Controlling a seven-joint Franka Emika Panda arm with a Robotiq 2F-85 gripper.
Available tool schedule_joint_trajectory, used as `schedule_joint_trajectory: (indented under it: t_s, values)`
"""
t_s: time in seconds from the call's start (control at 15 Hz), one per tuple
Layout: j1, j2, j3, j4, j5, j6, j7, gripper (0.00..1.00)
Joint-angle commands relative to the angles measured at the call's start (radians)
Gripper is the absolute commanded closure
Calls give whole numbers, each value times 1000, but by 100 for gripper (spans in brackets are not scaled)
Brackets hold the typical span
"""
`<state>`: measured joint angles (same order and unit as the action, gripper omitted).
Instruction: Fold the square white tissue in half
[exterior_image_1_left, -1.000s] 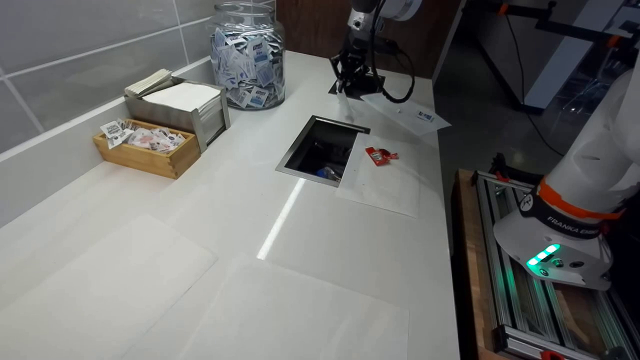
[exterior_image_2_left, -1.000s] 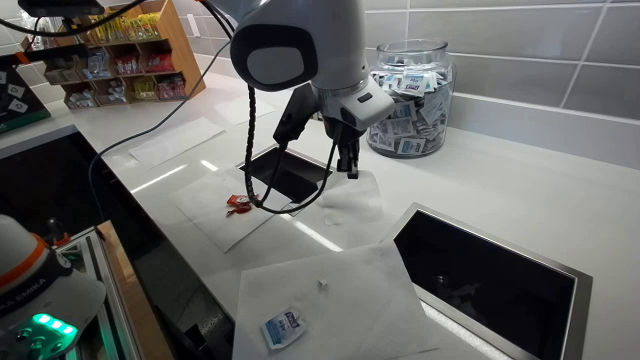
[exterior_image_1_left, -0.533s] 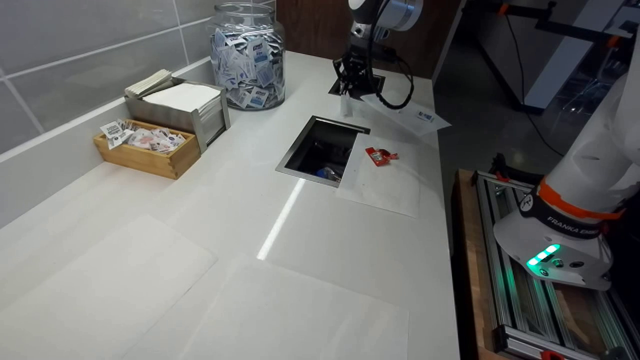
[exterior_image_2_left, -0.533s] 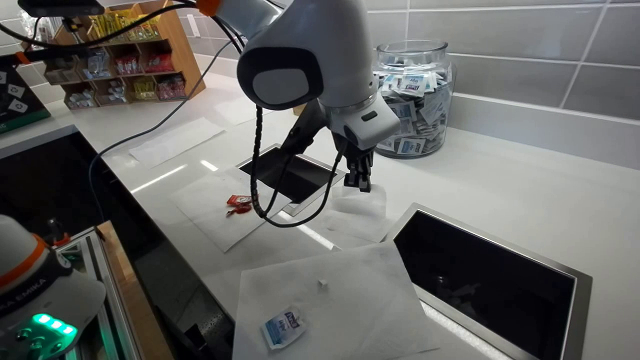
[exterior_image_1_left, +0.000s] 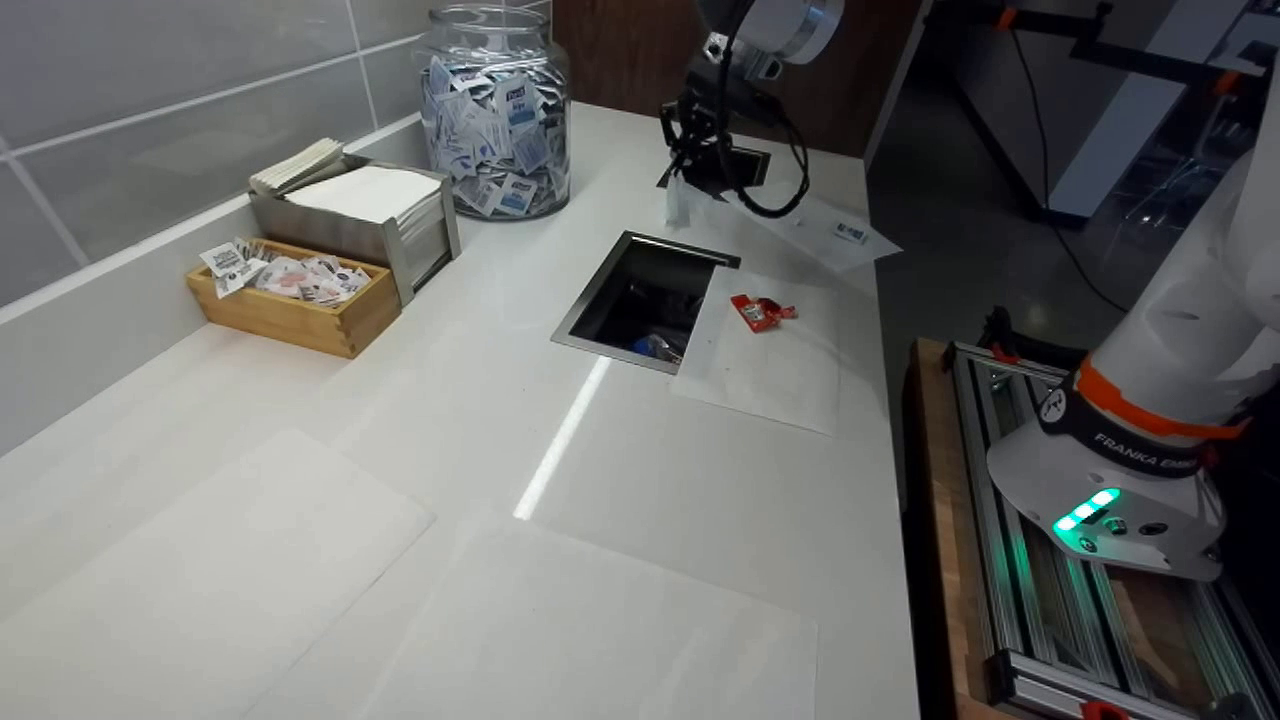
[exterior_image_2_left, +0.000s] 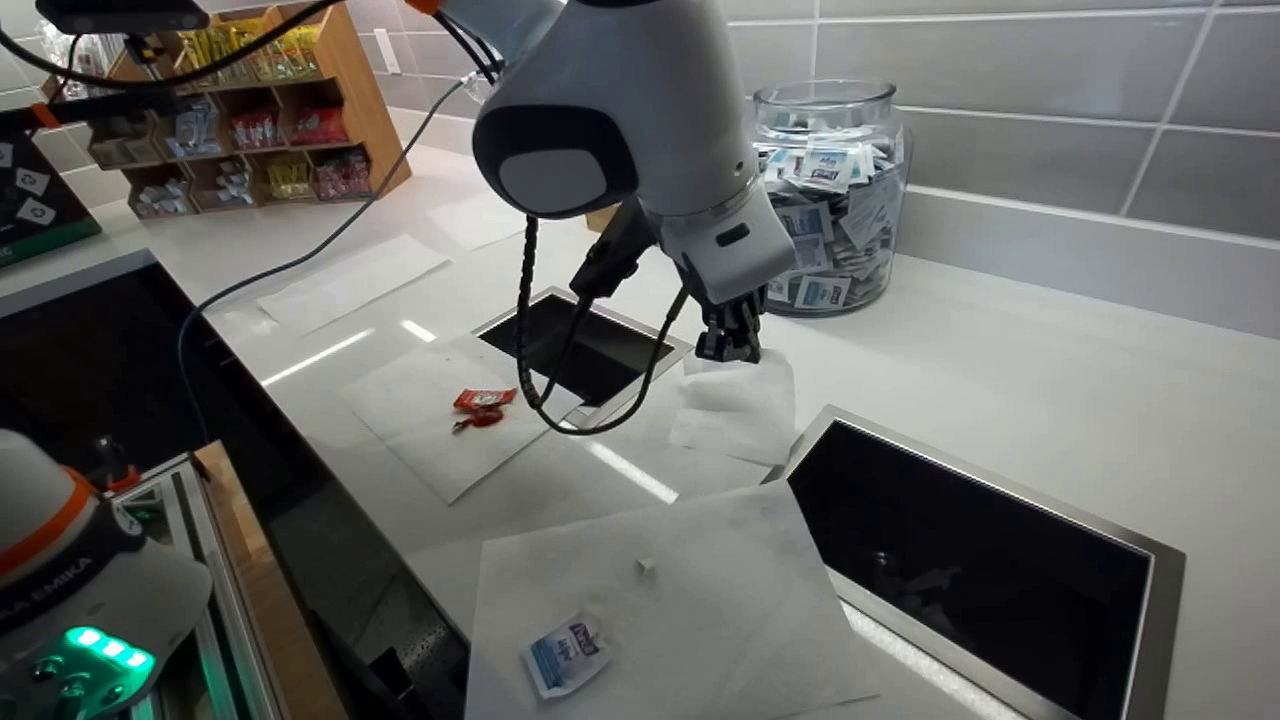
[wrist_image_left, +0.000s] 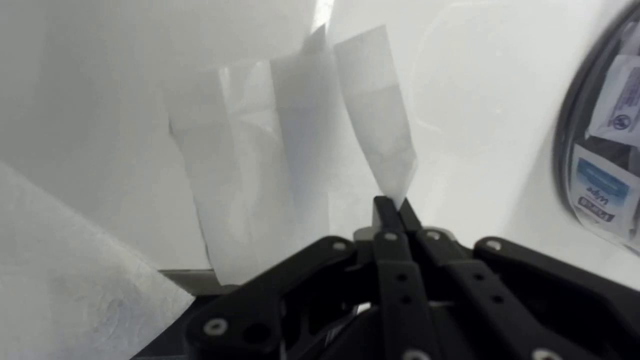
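The white tissue (exterior_image_2_left: 735, 415) is thin and lies on the white counter between two dark counter openings. One edge is lifted and bent over. The lifted part also shows in an exterior view (exterior_image_1_left: 677, 203). In the wrist view the tissue (wrist_image_left: 375, 105) has creases, and a narrow pinched flap runs into the fingertips. My gripper (wrist_image_left: 396, 207) is shut on that flap. In both exterior views the gripper (exterior_image_2_left: 728, 350) (exterior_image_1_left: 680, 165) is low over the tissue's edge on the jar's side. The tissue's far outline is hard to tell from the counter.
A glass jar (exterior_image_2_left: 830, 220) of wipe packets stands close to the gripper. A white sheet with a wipe packet (exterior_image_2_left: 567, 655) overlaps an opening's rim (exterior_image_2_left: 1158, 630). Another sheet carries red wrappers (exterior_image_1_left: 762, 312). A napkin holder (exterior_image_1_left: 330, 230) and wooden box (exterior_image_1_left: 290, 315) stand by the wall.
My gripper went down, then slightly back up, and shifted right in an exterior view. The tissue moved with it, toward the nearer opening, and its held edge is now raised and bent.
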<state>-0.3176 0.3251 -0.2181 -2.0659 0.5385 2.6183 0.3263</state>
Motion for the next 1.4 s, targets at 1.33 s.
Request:
schedule_joint_trajectory:
  t_s: [1.33]
  values:
    - [39, 92, 2, 23, 297, 96, -83, 100]
